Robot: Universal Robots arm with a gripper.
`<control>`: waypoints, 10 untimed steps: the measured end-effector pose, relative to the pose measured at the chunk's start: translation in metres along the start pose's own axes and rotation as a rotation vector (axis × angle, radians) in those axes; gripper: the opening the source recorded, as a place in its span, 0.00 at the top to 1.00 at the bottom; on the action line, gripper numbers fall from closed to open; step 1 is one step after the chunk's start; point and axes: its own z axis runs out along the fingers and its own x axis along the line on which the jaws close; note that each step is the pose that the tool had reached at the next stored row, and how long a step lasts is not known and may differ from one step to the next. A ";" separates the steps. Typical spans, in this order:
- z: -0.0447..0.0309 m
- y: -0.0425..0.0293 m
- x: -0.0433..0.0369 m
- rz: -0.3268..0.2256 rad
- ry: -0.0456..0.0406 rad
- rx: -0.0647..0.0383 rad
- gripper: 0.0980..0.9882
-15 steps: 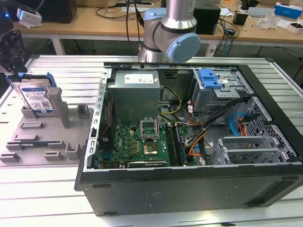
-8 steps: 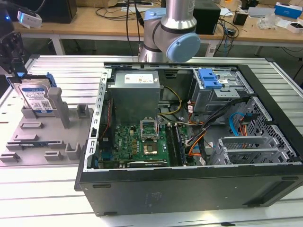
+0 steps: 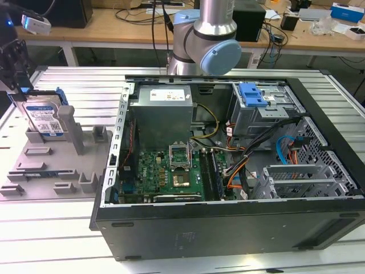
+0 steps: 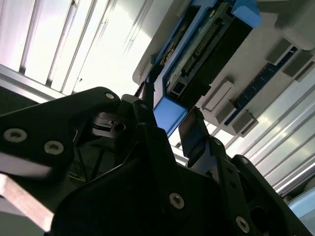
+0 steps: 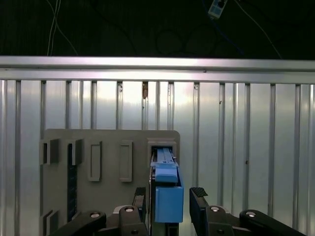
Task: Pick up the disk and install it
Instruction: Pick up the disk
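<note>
The pick-up step was in hand; nothing had been installed. The disk [image 3: 44,117] stood on edge in a grey holder [image 3: 69,123] at the exterior view's left, well apart from the open computer case [image 3: 228,228] on the right. The gripper [image 3: 19,88] hung directly over its top edge.

In the first wrist view the black fingers [image 5: 198,197] stood apart, straddling the disk's blue bracket [image 5: 169,199]. One finger lay just beside the plastic and the other showed a gap, so nothing was clamped yet.

By my judgement, a sound grasp would call for both pads to close squarely on the bracket's flat sides, and for a straight pull out of the slot so the disk does not bind.

The disk was a flat silver metal slab with a white-and-blue label, and its bracket was smooth, glossy plastic. The holder was matt grey, blocky and slotted. The table [image 5: 246,147] was ribbed, bright aluminium. The case was dark sheet metal around a green board [image 3: 171,171].
</note>
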 end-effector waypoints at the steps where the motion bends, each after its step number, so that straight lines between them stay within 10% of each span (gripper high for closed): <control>1: 0.0004 0.0000 0.0001 0.000 0.0000 0.000 0.57; 10: 0.0057 -0.0003 0.0005 0.000 0.0001 0.000 0.57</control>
